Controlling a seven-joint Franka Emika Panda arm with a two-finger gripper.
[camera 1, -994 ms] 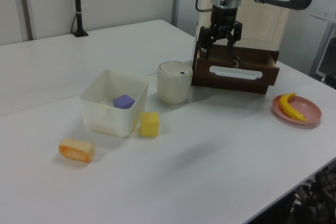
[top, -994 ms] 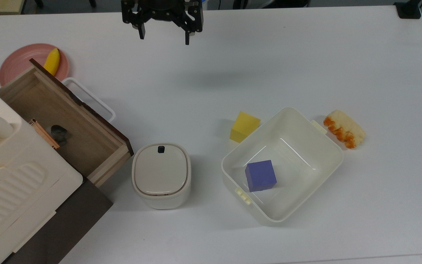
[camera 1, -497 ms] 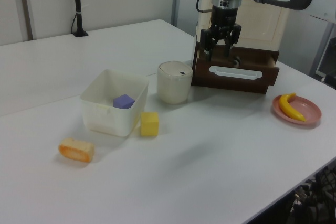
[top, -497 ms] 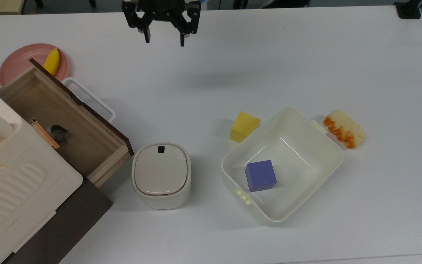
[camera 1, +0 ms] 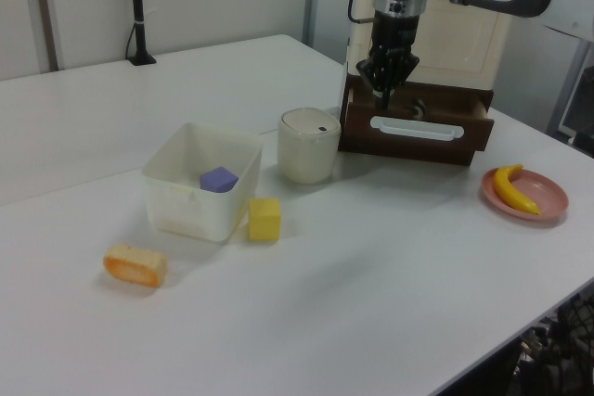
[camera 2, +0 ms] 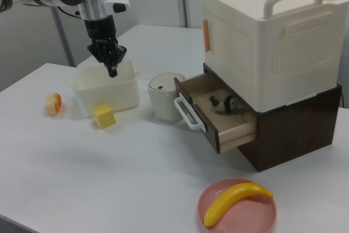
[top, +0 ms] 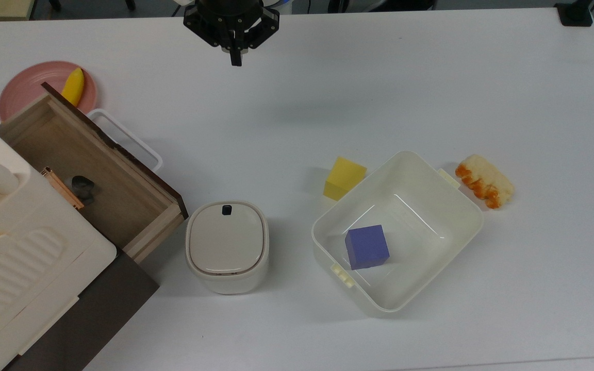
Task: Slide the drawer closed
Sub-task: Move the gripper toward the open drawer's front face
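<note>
The drawer [top: 85, 165] stands pulled out of the cream cabinet [top: 13, 242], a light-wood box with a dark brown front and a white loop handle [top: 127, 139]. A small dark object lies inside it. In the right view the open drawer [camera 2: 218, 110] juts to the right view's left under the cream cabinet [camera 2: 267, 36]. My gripper [top: 235, 61] hangs shut and empty above the table's far edge, well away from the drawer. In the left view the gripper [camera 1: 382, 99] shows in front of the drawer [camera 1: 418, 122]; in the right view the gripper [camera 2: 112, 71] hangs high over the tub.
A white lidded container [top: 227, 246] stands right by the drawer's near corner. A white tub [top: 397, 232] holds a purple cube [top: 366, 246], with a yellow cube [top: 344, 178] and a bread piece [top: 484, 181] beside it. A pink plate [top: 34, 87] with a banana [top: 73, 86] lies behind the drawer.
The fingers have come together from wide open to shut. The arm has stayed at the same place above the far table edge.
</note>
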